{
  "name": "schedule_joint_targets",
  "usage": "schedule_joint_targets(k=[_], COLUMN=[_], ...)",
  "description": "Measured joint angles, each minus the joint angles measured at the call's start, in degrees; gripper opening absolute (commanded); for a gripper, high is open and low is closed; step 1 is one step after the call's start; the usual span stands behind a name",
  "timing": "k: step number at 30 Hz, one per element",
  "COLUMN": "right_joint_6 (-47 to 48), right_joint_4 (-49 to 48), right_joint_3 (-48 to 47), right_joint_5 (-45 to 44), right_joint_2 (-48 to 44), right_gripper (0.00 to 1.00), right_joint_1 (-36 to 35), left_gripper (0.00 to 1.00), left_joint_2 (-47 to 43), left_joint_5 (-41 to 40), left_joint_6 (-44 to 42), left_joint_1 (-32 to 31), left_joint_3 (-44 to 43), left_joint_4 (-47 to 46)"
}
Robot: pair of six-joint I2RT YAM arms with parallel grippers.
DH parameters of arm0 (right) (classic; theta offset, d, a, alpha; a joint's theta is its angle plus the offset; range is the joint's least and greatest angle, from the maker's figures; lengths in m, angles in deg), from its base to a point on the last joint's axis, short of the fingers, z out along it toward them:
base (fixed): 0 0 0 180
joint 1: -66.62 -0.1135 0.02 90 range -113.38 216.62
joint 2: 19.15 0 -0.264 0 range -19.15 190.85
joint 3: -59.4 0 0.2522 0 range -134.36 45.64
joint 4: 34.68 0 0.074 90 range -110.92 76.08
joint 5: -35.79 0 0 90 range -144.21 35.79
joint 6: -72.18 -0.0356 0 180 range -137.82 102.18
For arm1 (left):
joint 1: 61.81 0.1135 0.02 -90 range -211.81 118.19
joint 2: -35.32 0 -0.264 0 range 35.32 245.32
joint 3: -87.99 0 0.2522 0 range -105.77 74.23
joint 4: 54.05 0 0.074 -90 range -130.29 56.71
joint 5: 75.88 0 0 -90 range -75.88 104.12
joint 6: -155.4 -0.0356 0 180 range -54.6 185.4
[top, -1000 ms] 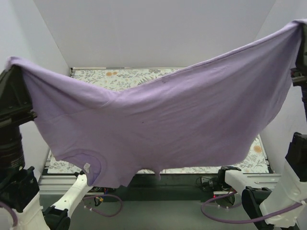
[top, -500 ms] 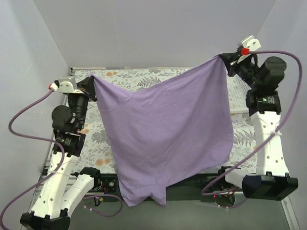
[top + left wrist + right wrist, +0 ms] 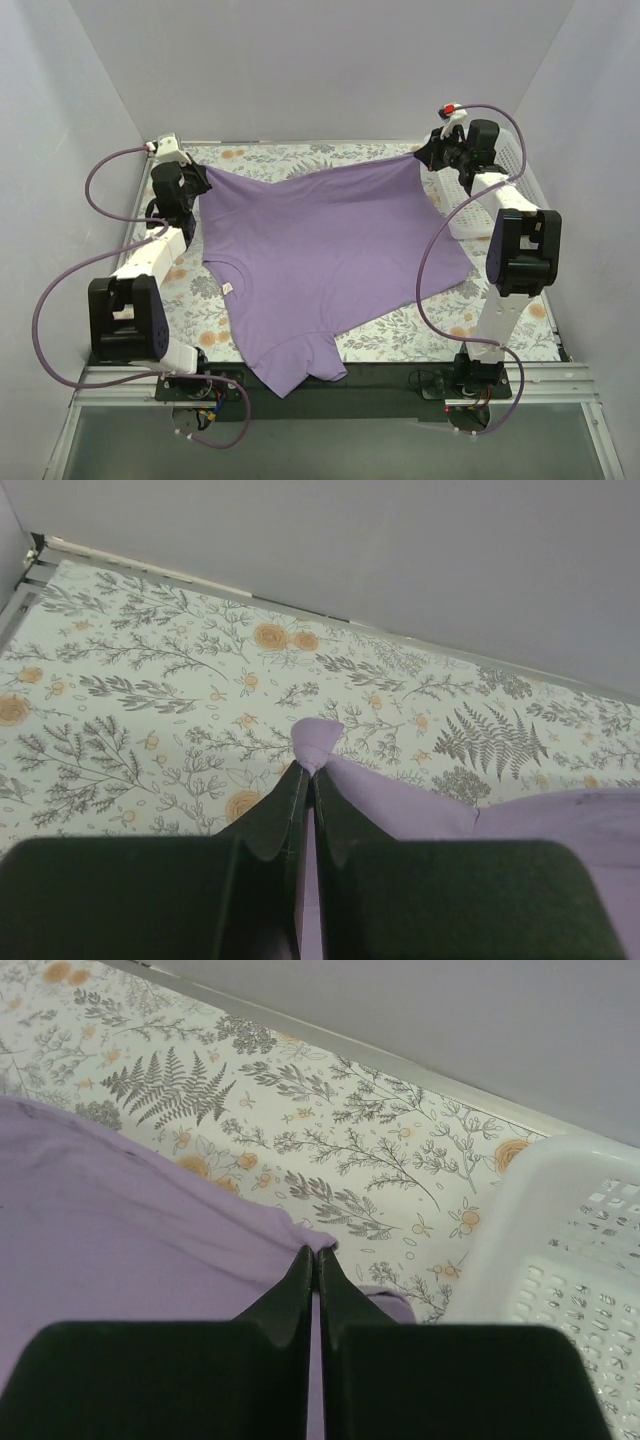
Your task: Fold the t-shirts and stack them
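readable text: none | labels, brands, numbers, signs: none

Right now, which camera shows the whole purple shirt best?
The top view: the whole shirt is visible, spread over the table. Each wrist view shows only one corner of it, pinched between shut jaws.
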Motion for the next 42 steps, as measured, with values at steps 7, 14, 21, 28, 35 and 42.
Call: schedule_joint_targets(k=[7,14,21,28,35,42], right_joint_6=[-1.5,-0.9,0.7,0.8,1.0,2.4], right_joint_4=[-3.7,-6.4,-6.7,-6.7,-6.5,-6.8], right_joint_3=[-2.8,-2.3,1.9,2.0,4.6,5.2], right_joint_5=[-1.2,0.3,1.0,2.6,3.5,-3.3], right_joint_2=[2.5,1.8,-0.4,-0.3,-2.6,-8.2], right_gripper=[0.01,0.01,0.01,0.01,0.01,0.01], right_joint_1=[-0.7,-0.8,-0.8,-0.8,-2.3,-7.9], left_gripper=[0.0,0.0,0.0,0.0,0.0,0.0], left_joint_2=[6.9,3.2,-10.2,-11.7,-14.8,-16.0], left_joint_5=[5.6,13.7,18.4,16.4,11.9,8.9], left_joint_6=[2.6,3.4,5.7,5.2,4.4,2.8], left_joint_1=[3.0,3.3,3.3,3.7,8.5,10.1], left_joint_3=[-5.4,-4.3,3.8,7.3,7.3,6.2], left_joint_4=[-0.9,-1.0,1.6,5.4,9.8,11.3])
